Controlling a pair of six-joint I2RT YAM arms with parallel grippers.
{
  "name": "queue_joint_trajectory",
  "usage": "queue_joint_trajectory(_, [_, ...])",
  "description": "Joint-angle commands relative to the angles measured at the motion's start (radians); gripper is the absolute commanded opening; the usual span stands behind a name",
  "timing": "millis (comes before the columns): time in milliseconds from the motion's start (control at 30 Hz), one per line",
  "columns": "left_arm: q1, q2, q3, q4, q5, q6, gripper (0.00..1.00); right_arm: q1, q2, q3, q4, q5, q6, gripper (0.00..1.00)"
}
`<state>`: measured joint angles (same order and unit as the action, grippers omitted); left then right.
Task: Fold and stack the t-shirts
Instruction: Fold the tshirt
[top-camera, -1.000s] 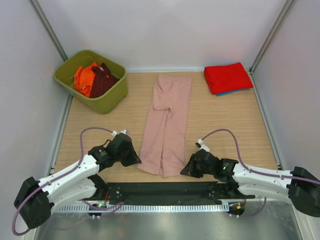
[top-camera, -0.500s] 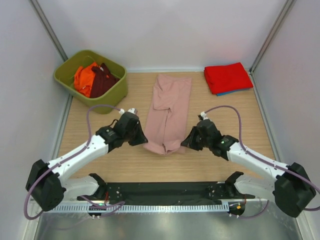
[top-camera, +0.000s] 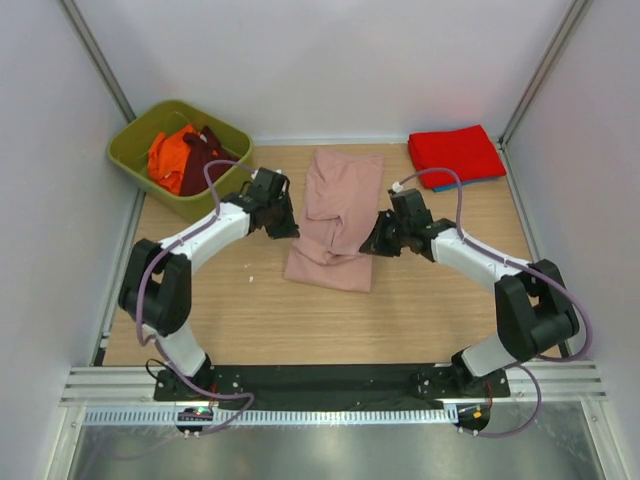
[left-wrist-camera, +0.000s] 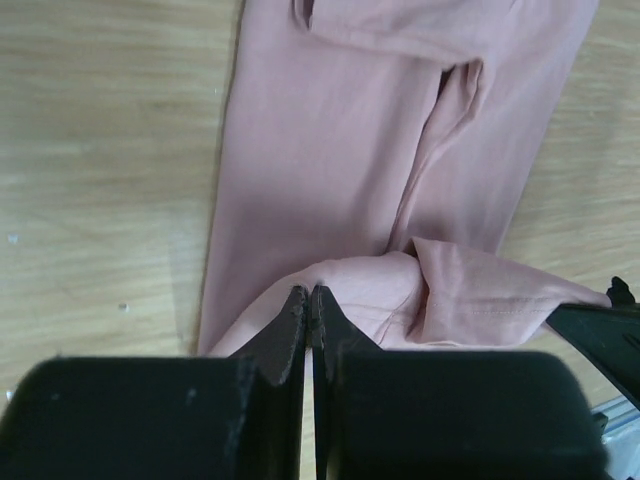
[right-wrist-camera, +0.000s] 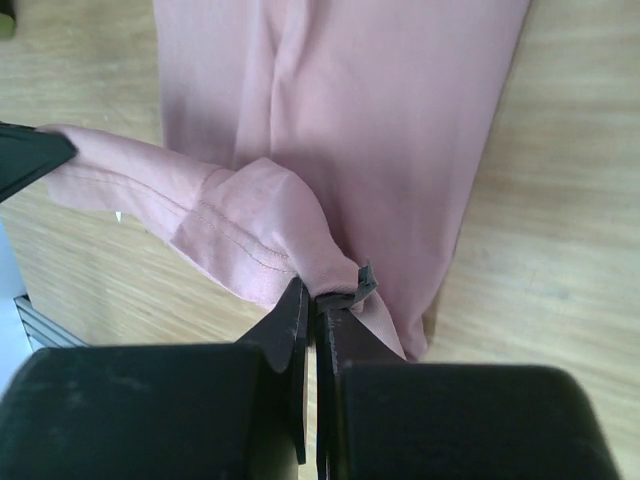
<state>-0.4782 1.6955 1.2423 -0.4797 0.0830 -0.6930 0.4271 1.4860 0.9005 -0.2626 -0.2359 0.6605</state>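
Observation:
The dusty-pink t-shirt (top-camera: 338, 205) lies as a long strip in the middle of the table, its near end lifted and carried back over itself. My left gripper (top-camera: 288, 228) is shut on the left corner of that hem (left-wrist-camera: 380, 290). My right gripper (top-camera: 376, 244) is shut on the right corner (right-wrist-camera: 300, 240). Both grippers hover over the strip's middle, the hem sagging between them. A folded red t-shirt (top-camera: 455, 153) lies on a blue one (top-camera: 452, 185) at the back right. Orange (top-camera: 168, 155) and maroon (top-camera: 203, 160) t-shirts lie in the bin.
A green bin (top-camera: 215, 195) stands at the back left, close behind my left arm. A small white scrap (top-camera: 251, 278) lies on the wood left of the shirt. White walls and metal posts enclose the table.
Both grippers have carried the shirt's near hem away from the front edge towards the back, doubling the strip over itself. The arms have stretched out far from their bases.

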Motion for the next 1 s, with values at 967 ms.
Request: queue_joint_trajectory(967, [0.089,0.352,0.428,-0.063,0.077,-0.005,0.0,-0.18,0.338,0.305,0.074,-0.197,-0.111,0.01])
